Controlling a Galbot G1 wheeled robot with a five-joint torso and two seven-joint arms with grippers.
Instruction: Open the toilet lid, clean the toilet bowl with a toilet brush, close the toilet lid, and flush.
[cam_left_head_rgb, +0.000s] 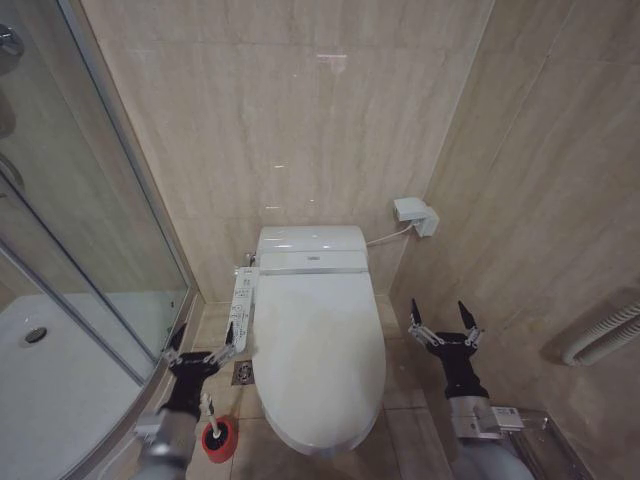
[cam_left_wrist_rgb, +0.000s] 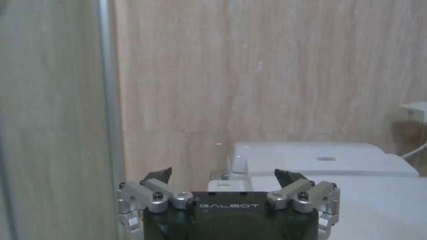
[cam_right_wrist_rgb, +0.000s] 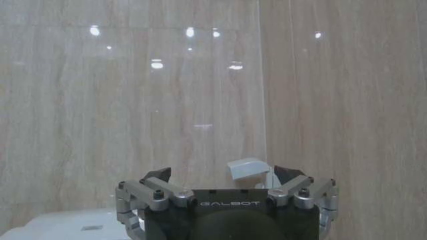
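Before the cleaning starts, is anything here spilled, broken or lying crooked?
Nothing stands out. The toilet lid is closed and sits straight, the toilet brush stands upright in its red holder on the floor, and the left gripper and right gripper hang open beside the toilet.

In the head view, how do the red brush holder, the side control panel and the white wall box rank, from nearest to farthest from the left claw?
From the left claw:
1. Long white side control panel, on the toilet's left edge.
2. Small round red brush holder, on the floor.
3. White wall box, far across, on the right.
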